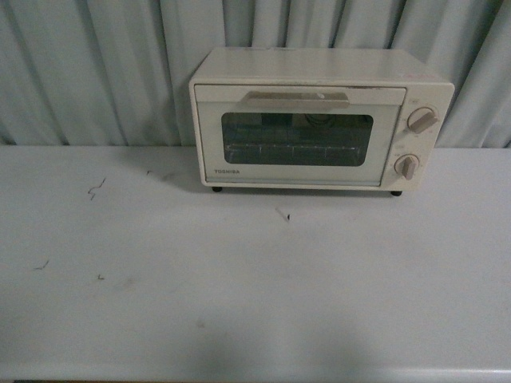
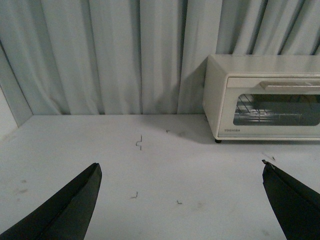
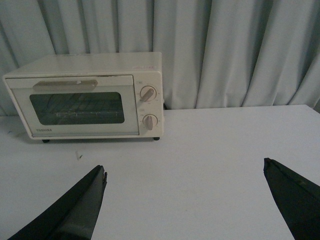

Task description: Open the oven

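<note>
The cream-white Toshiba oven [image 1: 319,120] stands at the back of the white table against the curtain. Its glass door is shut, with the beige bar handle [image 1: 297,99] along the top and two beige knobs [image 1: 421,120] on its right side. A wire rack shows through the glass. The oven also shows in the left wrist view [image 2: 265,97] and in the right wrist view [image 3: 85,97]. My left gripper [image 2: 180,170] is open and empty, well short of the oven. My right gripper [image 3: 185,167] is open and empty, also well short of it. Neither arm shows in the front view.
The white table [image 1: 239,279] carries small dark scuff marks [image 1: 96,189]. A pale pleated curtain [image 1: 96,72] hangs right behind the oven. The table's front edge [image 1: 255,373] runs along the bottom of the front view.
</note>
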